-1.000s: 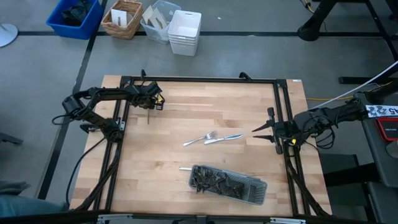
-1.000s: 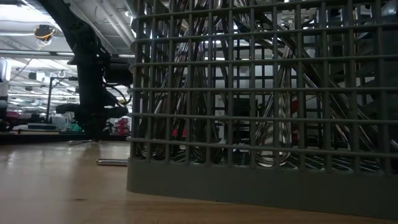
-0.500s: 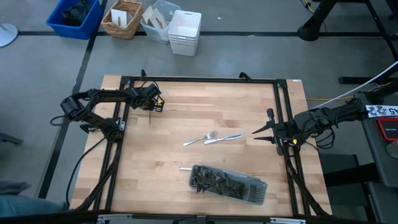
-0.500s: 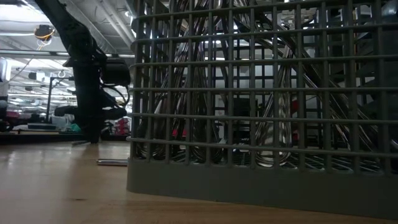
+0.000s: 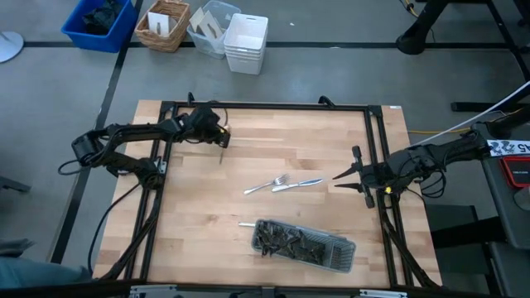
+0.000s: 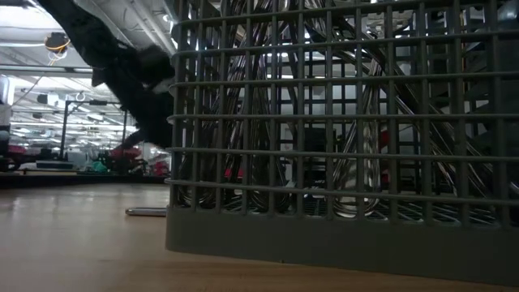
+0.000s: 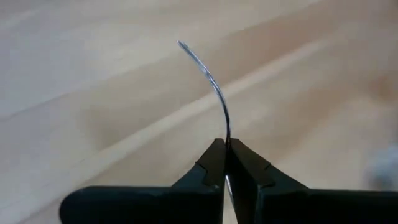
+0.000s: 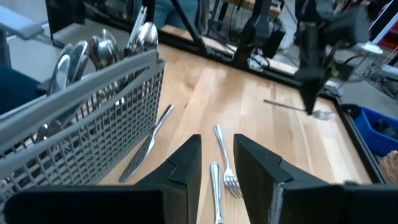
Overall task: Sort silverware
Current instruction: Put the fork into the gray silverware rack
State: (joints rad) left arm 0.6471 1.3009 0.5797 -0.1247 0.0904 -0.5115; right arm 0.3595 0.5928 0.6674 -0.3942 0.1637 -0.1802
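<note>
Above the wooden table (image 5: 248, 223), left end effector (image 7: 226, 148) clamped tight on a thin curved utensil (image 7: 209, 78).

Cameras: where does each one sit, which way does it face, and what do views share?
High: overhead, angled down; both arms, table.
Low: table height, through the mesh tray; an arm behind.
Left wrist: left gripper pinching a utensil.
Right wrist: right gripper above a fork.
Shared: tray, fork in high and right wrist views.

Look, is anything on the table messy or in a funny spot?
Mostly tidy. One lone utensil lies apart beside the grey tray, and the left gripper holds another piece of silverware pinched partway along.
</note>
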